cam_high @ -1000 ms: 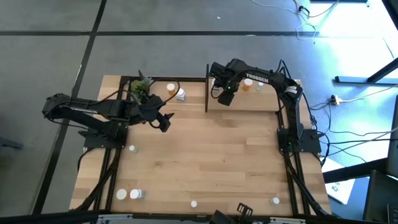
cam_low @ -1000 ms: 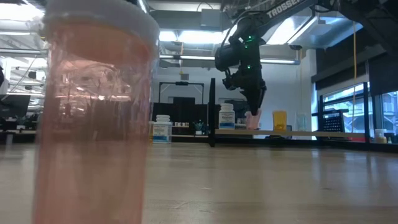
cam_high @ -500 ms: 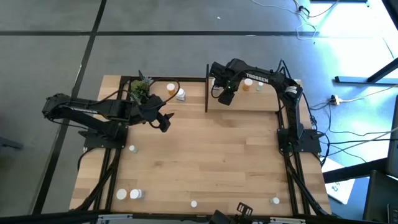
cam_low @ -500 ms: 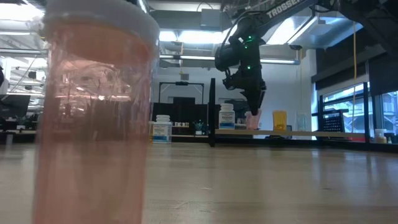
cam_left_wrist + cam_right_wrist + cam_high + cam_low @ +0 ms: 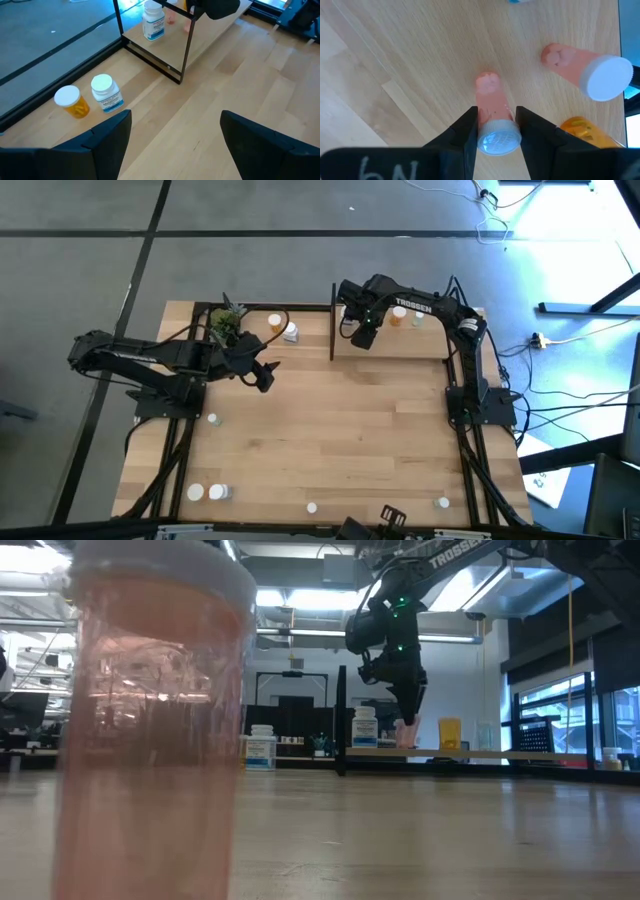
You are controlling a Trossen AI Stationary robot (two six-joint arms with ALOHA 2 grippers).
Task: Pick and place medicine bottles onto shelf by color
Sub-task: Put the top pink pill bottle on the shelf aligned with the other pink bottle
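Observation:
My right gripper (image 5: 496,120) is shut on a pink medicine bottle (image 5: 492,100) with a white cap, held upright by its top. The bottle's base sits at the shelf (image 5: 410,348) board at the back right of the table, just right of the black post (image 5: 340,720). On that board stand another pink bottle (image 5: 585,70), an orange one (image 5: 398,315) and a white one (image 5: 364,727). My left gripper (image 5: 175,145) hangs open and holds nothing, above the table left of the shelf, near an orange bottle (image 5: 72,101) and a white bottle (image 5: 106,92).
A small green plant (image 5: 228,325) stands at the back left. Several loose white-capped bottles lie near the table's front edge (image 5: 205,492) and one at the left (image 5: 213,419). A pink bottle (image 5: 150,720) stands right in front of the low camera.

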